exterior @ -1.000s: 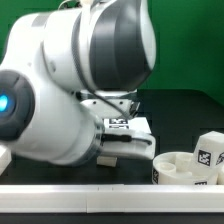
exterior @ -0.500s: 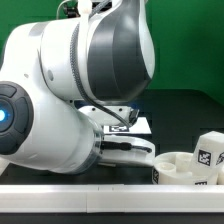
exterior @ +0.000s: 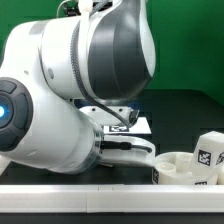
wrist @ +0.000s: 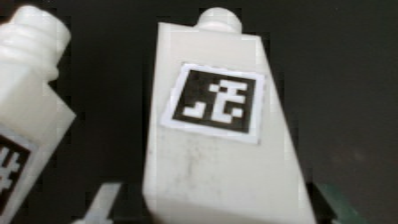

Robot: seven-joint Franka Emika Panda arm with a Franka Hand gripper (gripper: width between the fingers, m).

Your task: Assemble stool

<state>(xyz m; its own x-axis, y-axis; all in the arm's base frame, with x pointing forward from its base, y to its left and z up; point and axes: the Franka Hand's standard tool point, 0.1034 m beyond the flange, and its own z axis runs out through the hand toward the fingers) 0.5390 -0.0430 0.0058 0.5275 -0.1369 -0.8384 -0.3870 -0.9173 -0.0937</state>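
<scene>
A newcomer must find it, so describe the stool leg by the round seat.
Find the big white robot arm, then look to the exterior view's right, where a round shallow white plastic seat lies on the black table. Above its right side rises the small blocky white plastic leg: boxy, not round, with a black-and-white square tag.

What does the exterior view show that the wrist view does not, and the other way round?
Exterior view only: the arm, the round seat, a tagged leg beside it and a white rail in the foreground. Wrist view only: a close-up leg with a second leg next to it. Both: white tagged stool parts on the dark table; whether any leg appears in both cannot be told.
</scene>
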